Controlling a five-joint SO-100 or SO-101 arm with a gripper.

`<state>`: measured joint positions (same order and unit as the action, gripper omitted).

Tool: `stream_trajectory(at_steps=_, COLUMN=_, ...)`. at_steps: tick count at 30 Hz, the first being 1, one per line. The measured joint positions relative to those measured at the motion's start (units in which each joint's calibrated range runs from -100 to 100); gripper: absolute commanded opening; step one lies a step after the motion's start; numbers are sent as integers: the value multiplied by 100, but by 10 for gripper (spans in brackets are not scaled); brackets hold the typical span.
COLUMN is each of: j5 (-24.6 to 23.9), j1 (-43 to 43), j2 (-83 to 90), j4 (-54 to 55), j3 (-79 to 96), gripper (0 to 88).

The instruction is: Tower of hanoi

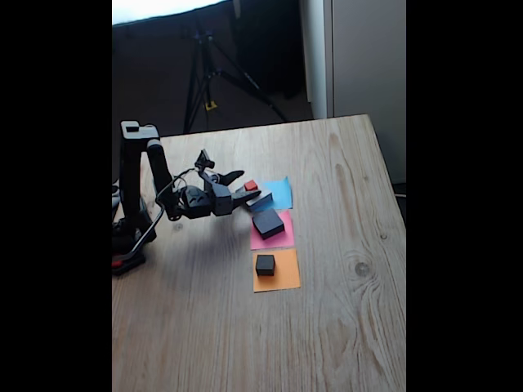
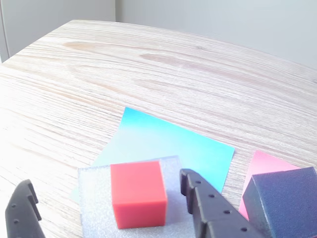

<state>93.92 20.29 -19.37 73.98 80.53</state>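
Observation:
The tiny red cube (image 2: 138, 193) sits on the large flat grey block (image 2: 96, 218), which lies on a blue paper square (image 2: 168, 144). My gripper (image 2: 105, 181) is open, with one finger on each side of the red cube and no contact showing. In the fixed view the gripper (image 1: 245, 186) reaches from the left over the red cube (image 1: 251, 185) and the grey block (image 1: 263, 198). The medium black block (image 1: 268, 222) rests on the pink paper (image 1: 278, 239). On the orange paper (image 1: 282, 278) stands the small black cube (image 1: 265, 264).
The arm's base (image 1: 129, 237) stands at the table's left edge in the fixed view. A tripod (image 1: 204, 73) stands on the floor behind the table. Bare wooden tabletop (image 1: 343, 310) spreads to the right and front of the papers.

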Motion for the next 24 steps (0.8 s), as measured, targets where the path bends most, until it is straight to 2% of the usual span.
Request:
stream_trajectory(at_steps=11, j5=0, j1=227, j2=-402, j4=432, j3=-35, gripper=328)
stream_trajectory(at_steps=18, j5=0, j1=248, j2=-436, j4=432, j3=-52, gripper=198)
stream_trajectory(at_steps=24, j5=-17, j1=248, j2=-436, j4=432, j3=-70, gripper=175)
